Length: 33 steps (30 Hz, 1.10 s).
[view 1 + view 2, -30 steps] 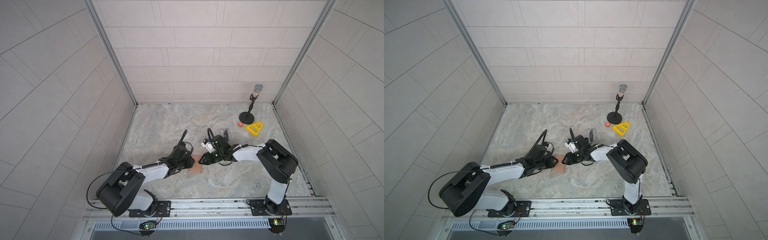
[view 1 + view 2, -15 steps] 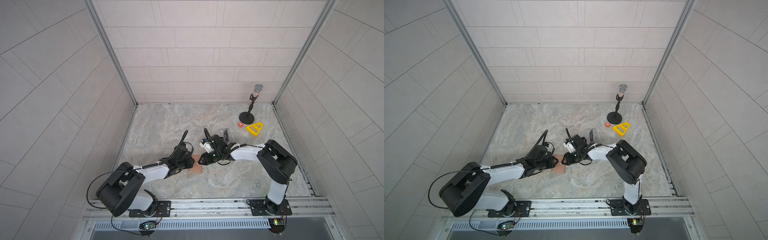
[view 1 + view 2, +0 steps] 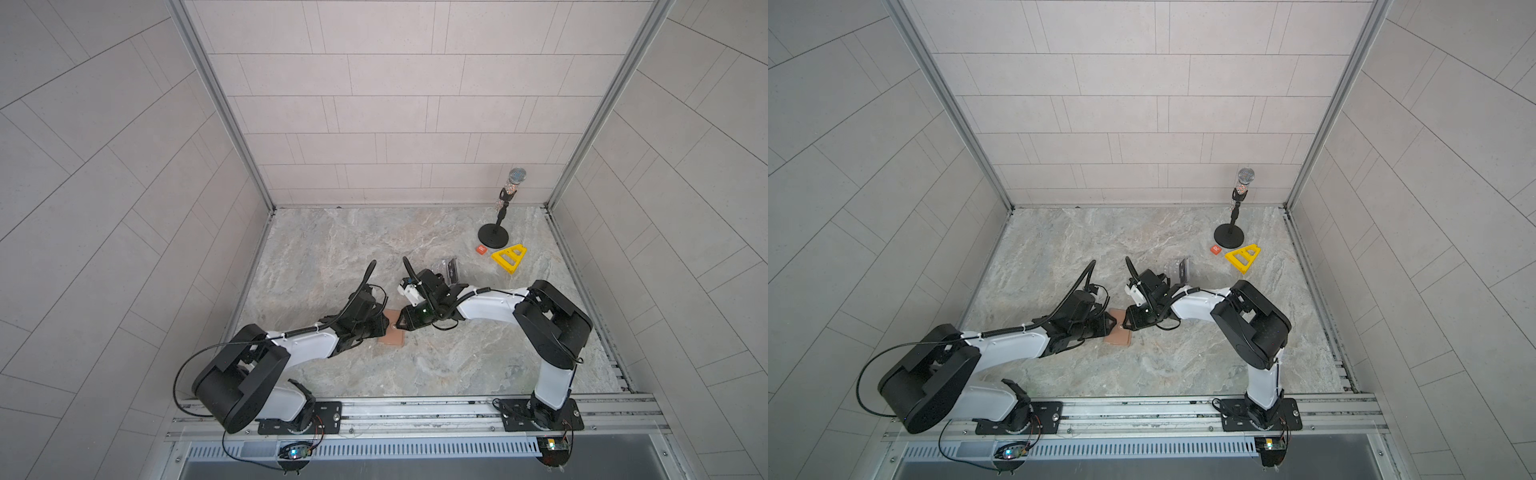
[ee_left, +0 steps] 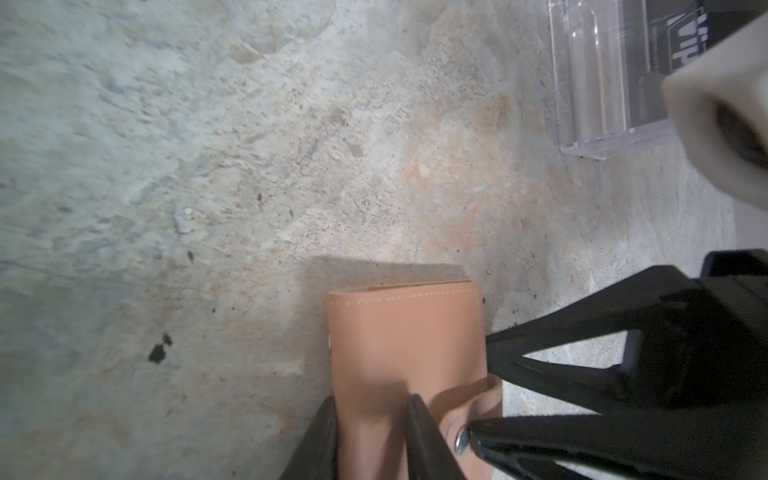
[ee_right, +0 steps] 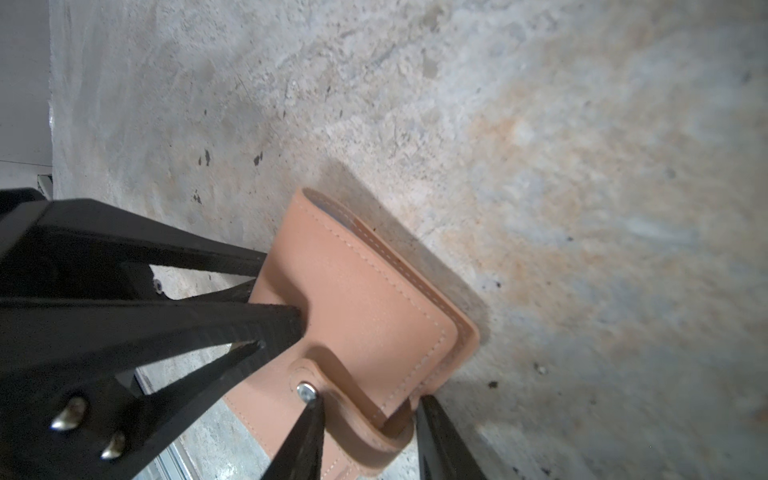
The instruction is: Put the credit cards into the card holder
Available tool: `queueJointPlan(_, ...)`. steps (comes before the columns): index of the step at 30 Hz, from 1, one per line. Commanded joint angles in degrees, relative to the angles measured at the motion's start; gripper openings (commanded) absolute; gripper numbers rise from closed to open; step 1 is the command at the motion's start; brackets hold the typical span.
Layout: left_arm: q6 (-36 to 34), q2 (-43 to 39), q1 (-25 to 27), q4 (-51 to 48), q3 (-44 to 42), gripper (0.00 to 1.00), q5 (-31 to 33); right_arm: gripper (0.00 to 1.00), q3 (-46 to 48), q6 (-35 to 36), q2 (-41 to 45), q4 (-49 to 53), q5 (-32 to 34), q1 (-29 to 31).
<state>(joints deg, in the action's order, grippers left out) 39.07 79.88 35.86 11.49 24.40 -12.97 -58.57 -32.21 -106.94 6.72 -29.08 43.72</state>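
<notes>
The tan-pink card holder (image 3: 392, 337) (image 3: 1119, 337) lies folded on the marble table between both arms. My left gripper (image 4: 370, 401) (image 3: 385, 328) is shut on one edge of the card holder (image 4: 399, 332), one finger above and one below. From the opposite side, my right gripper (image 5: 369, 403) (image 3: 400, 324) is shut on the snap tab (image 5: 357, 419), which bulges into a loop off the card holder (image 5: 365, 307). One fingertip sits at the metal snap (image 5: 306, 390). A black credit card (image 4: 681, 54) stands in the clear plastic box (image 3: 451, 269). No other credit cards show.
A microphone on a black round stand (image 3: 493, 237), a small orange tile (image 3: 481, 249) and a yellow triangle frame (image 3: 509, 258) sit at the back right. Tiled walls close in the table on three sides, and a metal rail runs along the front.
The right arm's wrist has shifted slightly left toward the card holder. The left arm and the card holder have stayed where they were.
</notes>
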Motion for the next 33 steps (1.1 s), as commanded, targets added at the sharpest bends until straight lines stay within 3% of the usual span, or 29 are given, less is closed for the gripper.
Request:
queueJointPlan(1, 0.0, 1.7, 2.1, -2.3, -1.1, 0.31, -4.0, 0.39, 1.9, 0.3, -7.4, 5.1, 5.7, 2.1)
queueJointPlan(10, 0.0, 1.8, 2.1, -2.1, -1.1, 0.31, -4.3, 0.38, -1.0, 1.2, -10.2, 9.2, 6.8, 2.9)
queueJointPlan(21, 0.8, 1.8, 2.4, -0.5, -1.6, 0.31, -5.1, 0.37, -5.8, 3.0, -13.4, 17.9, 14.1, 5.5)
queueJointPlan(28, 0.9, 1.4, 2.5, -0.5, -1.8, 0.31, -5.1, 0.36, -4.6, 1.9, -12.7, 16.3, 14.7, 5.8)
queueJointPlan(33, 0.7, -0.1, 2.5, -1.7, -2.0, 0.31, -4.0, 0.36, 0.2, -0.2, -9.0, 9.7, 10.4, 4.3)
